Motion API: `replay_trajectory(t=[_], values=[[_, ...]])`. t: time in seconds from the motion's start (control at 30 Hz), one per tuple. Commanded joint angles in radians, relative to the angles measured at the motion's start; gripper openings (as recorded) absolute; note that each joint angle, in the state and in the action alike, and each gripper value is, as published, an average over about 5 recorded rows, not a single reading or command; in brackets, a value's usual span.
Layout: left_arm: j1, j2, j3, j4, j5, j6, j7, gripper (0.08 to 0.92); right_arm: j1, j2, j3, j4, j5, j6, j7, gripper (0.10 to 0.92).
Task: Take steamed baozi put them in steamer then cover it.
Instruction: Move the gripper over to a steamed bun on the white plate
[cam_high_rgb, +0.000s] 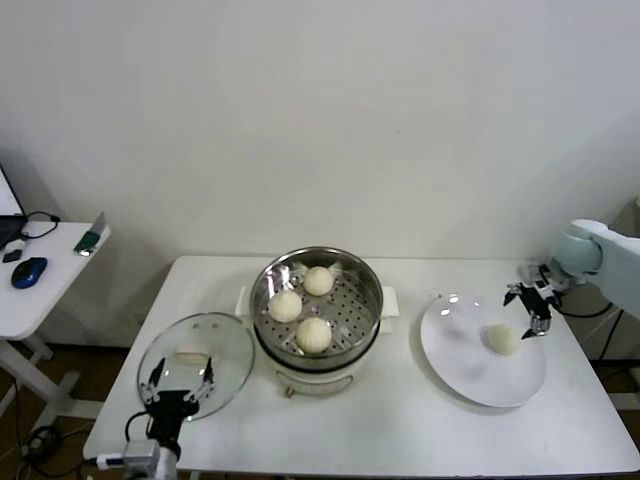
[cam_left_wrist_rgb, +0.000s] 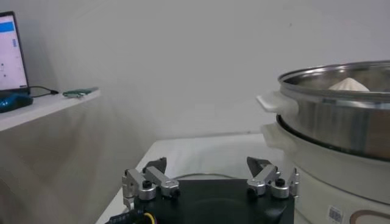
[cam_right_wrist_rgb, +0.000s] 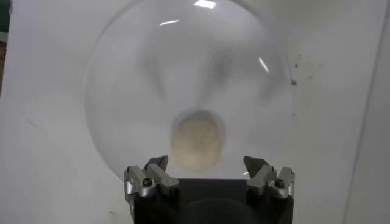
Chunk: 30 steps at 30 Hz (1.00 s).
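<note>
The steamer (cam_high_rgb: 368, 290) stands uncovered at the table's middle with three steamed baozi (cam_high_rgb: 313, 335) on its perforated tray. One more baozi (cam_high_rgb: 502, 339) lies on a white plate (cam_high_rgb: 470, 375) to the right. My right gripper (cam_high_rgb: 533, 308) hovers open just right of and above that baozi (cam_right_wrist_rgb: 196, 143), which shows just ahead of the open right gripper (cam_right_wrist_rgb: 206, 164), between its fingers' lines. The cover (cam_high_rgb: 225, 345), a glass lid with a cream handle, lies flat left of the steamer. Over the lid's near edge my left gripper (cam_high_rgb: 180, 388) is open and empty. The left wrist view shows the left gripper (cam_left_wrist_rgb: 210, 167) facing the back wall, with the steamer (cam_left_wrist_rgb: 341, 122) off to the right.
A white side table (cam_high_rgb: 40, 300) stands to the left with a blue mouse (cam_high_rgb: 29, 271) and a green item (cam_high_rgb: 90, 240). A bare wall rises behind the work table. Cables hang by my right arm (cam_high_rgb: 600, 255) at the table's right edge.
</note>
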<state>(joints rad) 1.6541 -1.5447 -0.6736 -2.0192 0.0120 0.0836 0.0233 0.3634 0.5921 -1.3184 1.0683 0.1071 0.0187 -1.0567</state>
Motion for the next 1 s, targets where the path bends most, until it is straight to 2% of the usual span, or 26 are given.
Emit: replay_trajectory(t=[0.03,0.73,1.0], values=[[-0.002,0.0,0.0,0.0,0.0,0.001,0.0,0.823,-0.211,0.004,0.199,-0.088,-0.067,-0.011,0.008,0.823],[-0.001,0.006,-0.007,-0.006,-0.001,0.005,0.001,0.823,-0.269,0.078,0.273,-0.151,-0.094,-0.032,0.031,0.821],[-0.005,0.005,-0.007,-0.006,-0.001,0.008,0.001,0.823,-0.266,0.083,0.27,-0.15,-0.115,-0.033,0.027,0.752]])
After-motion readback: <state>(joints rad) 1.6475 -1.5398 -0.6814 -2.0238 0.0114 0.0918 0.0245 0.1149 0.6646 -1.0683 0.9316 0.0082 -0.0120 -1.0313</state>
